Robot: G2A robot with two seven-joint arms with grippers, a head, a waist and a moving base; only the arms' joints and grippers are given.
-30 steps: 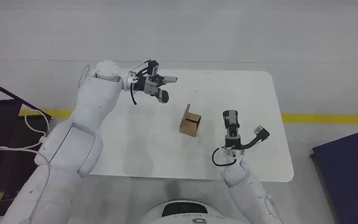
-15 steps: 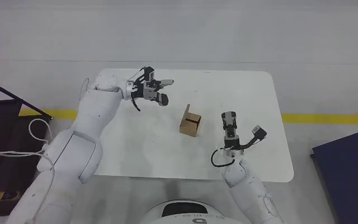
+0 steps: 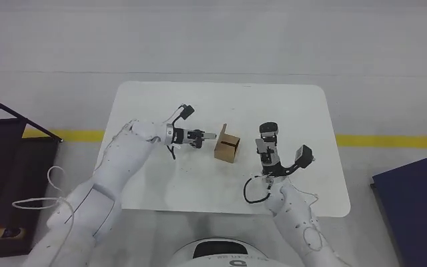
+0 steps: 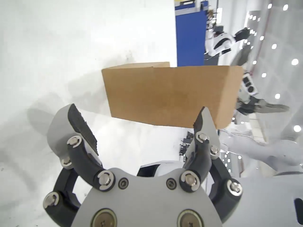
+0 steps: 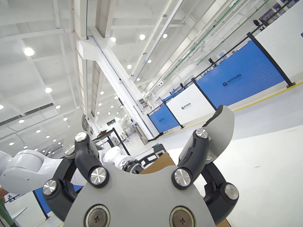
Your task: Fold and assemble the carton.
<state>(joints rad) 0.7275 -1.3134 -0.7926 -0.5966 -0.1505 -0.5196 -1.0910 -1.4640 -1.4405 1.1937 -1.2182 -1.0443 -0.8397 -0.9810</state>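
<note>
The carton [image 3: 227, 145] stood near the middle of the white surface [image 3: 300, 100], its top open and one flap raised on its left side. It sat between the two arms, turned slightly askew to the surface's edges.

The left hand [image 3: 208, 135] lay low on the carton's left and pointed straight at it, fingertips just beside the near wall but apart from it. In the left wrist view, the left hand [image 4: 138, 119] was spread wide and held nothing. The carton's [image 4: 165, 95] broad brown side faced it squarely and ran across the gap between the fingers [image 4: 75, 121].

The right hand [image 3: 268, 133] stood on the carton's right with a clear gap. It pointed away from the robot, alongside the carton and not at it. In its own view, the right hand [image 5: 151, 128] was also wide open and empty, with a corner of the carton [image 5: 158, 164] showing low behind the palm.

The left hand seemed nearer and better lined up. Its likely approach ran straight ahead into that broad wall.
</note>
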